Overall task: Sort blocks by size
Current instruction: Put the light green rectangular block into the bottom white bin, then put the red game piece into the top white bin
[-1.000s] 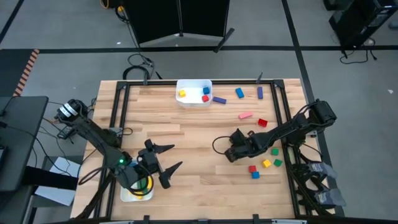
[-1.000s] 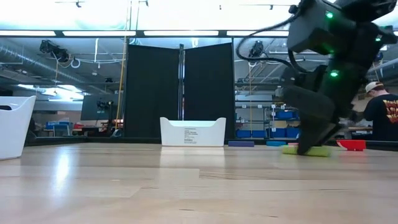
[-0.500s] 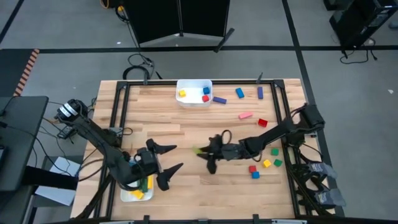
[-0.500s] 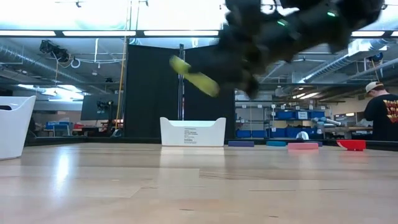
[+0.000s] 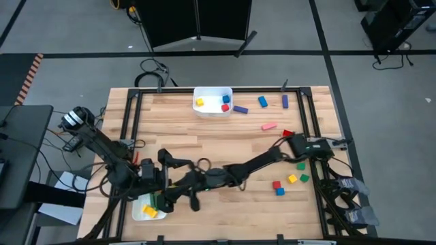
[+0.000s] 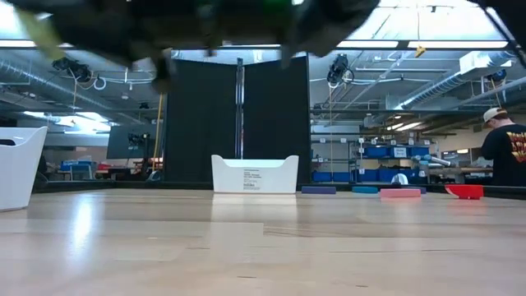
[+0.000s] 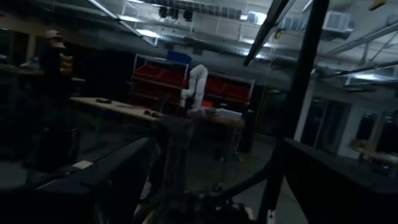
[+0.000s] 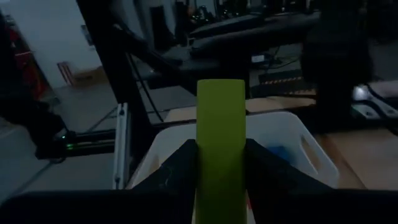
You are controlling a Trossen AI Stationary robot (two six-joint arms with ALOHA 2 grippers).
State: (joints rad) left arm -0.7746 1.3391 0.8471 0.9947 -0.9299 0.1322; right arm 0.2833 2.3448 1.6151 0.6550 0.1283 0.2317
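My right gripper [image 5: 162, 199] reaches across the table to its near left and is shut on a yellow-green bar [image 8: 221, 143]. It holds the bar over the near-left white tray [image 5: 138, 216], which has a yellow block [image 5: 150, 212] in it. The bar also shows in the high view [image 5: 154, 201] and the low view [image 6: 39, 31]. My left gripper [image 5: 176, 170] is open beside the tray, partly over the right arm. Several blocks lie at the right: a pink bar [image 5: 269, 126], a red cube [image 5: 287, 134], and yellow [image 5: 292, 178] and blue [image 5: 279, 191] cubes. My right gripper pinches the yellow-green bar by its two long sides [image 8: 219, 165] between its two fingers [image 8: 180, 163]. The bar lies crosswise to the fingers. The fingers come from the table's right, nearly level. The bar is lifted clear above the tray.
A second white tray [image 5: 212, 101] at the far edge holds yellow, red and blue cubes. A purple bar [image 5: 240, 109], a blue block [image 5: 262, 101] and a purple block [image 5: 285, 101] lie to its right. A person [image 6: 503, 148] stands in the room behind.
My right gripper has lifted the yellow-green bar off the table at the right and carried it across toward the table's left edge, to above the near-left tray. My left gripper has drawn back a little toward the left edge, still open.
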